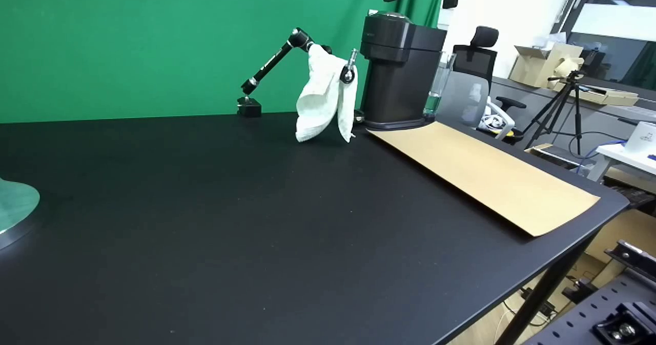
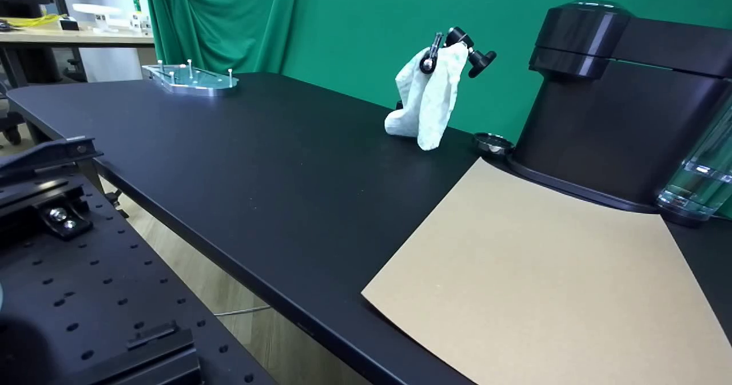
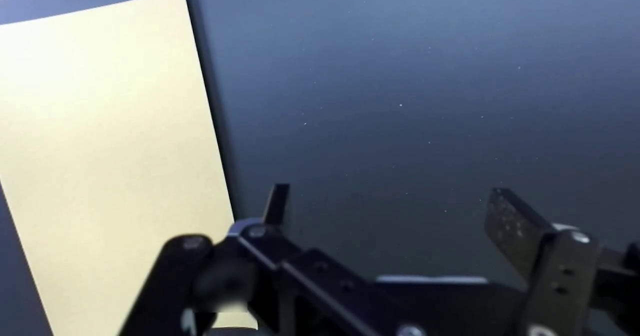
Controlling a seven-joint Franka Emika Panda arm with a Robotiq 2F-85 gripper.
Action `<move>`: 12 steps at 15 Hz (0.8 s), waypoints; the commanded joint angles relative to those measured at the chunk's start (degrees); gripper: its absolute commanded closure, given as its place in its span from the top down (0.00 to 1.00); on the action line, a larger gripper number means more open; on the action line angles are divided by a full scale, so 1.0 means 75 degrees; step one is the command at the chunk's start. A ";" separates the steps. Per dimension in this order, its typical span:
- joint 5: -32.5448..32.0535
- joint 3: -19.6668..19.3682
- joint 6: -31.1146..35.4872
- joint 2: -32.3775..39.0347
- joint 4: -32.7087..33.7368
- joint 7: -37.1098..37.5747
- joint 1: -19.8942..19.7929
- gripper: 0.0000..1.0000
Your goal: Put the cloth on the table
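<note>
The hand point(image 3: 390, 190) stood wide, its two fingers point(image 3: 515, 226) well apart above the dark table point(image 3: 400, 136). At the left of the wrist view lay a tan sheet point(image 3: 115, 151), a shadow running along its edge. In both exterior views the white cloth point(image 1: 319, 99) hung draped over the upper part of a black jointed stand point(image 1: 277, 58), near the table's edge and in front of a green backdrop point(image 1: 154, 42). Its long axis ran nearly upright, leaning a little, and its two tails pointed down; whether their tips touched the table I could not tell. Pale lettering on the stand was too small to read. Near the cloth stood a dark coffee machine point(image 2: 595, 122) with a clear tank point(image 2: 700, 170) at one end; whether that held liquid was unclear. A small round dish point(image 2: 493, 143), its inside hard to make out, sat just beside the machine's base. Farther off stood an open cardboard box point(image 1: 530, 72), its contents hidden, and a white boxy thing point(image 1: 639, 142) whose grey mark was too small to read.
</note>
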 commanded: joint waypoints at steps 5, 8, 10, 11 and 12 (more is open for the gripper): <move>-0.0343 -0.0202 0.0296 0.0352 0.0405 -0.0462 -0.0033 1.00; -0.1001 -0.0404 0.0485 0.0914 0.1078 -0.1318 -0.0122 1.00; -0.1385 -0.0536 0.0392 0.1416 0.1723 -0.2108 -0.0145 1.00; -0.1529 -0.0582 0.0336 0.1671 0.2047 -0.2495 -0.0144 1.00; -0.1696 -0.0603 0.0247 0.1977 0.2415 -0.2907 -0.0131 1.00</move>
